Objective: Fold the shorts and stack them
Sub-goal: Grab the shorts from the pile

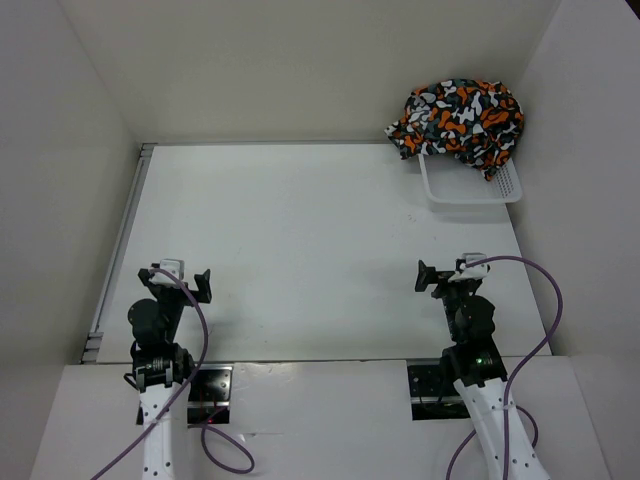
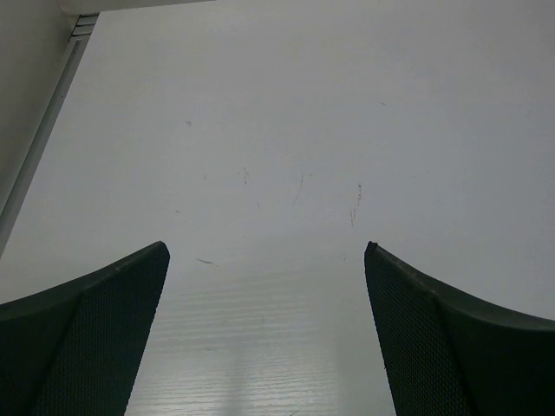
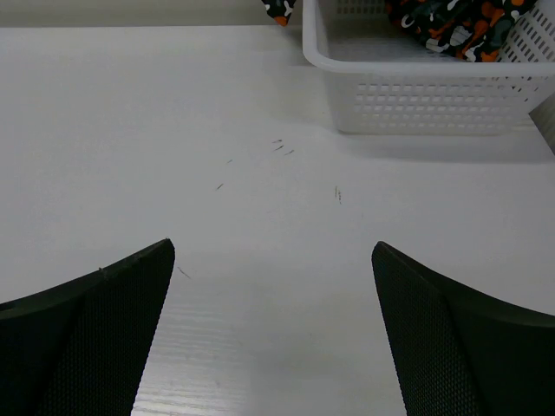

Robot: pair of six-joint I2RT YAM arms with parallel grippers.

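Observation:
The shorts (image 1: 460, 115), printed in orange, black, grey and white blotches, lie heaped in a white mesh basket (image 1: 470, 190) at the far right corner of the table; the right wrist view catches the shorts (image 3: 451, 22) over the basket's rim (image 3: 416, 74). My left gripper (image 1: 178, 278) hovers near the front left, open, with only bare table between its fingers (image 2: 104, 321). My right gripper (image 1: 445, 274) is near the front right, also open and holding nothing, well short of the basket.
White walls close in the table (image 1: 300, 240) at the back and both sides. A metal rail (image 1: 115, 250) runs along the left edge. Purple cables trail from both arms near their bases.

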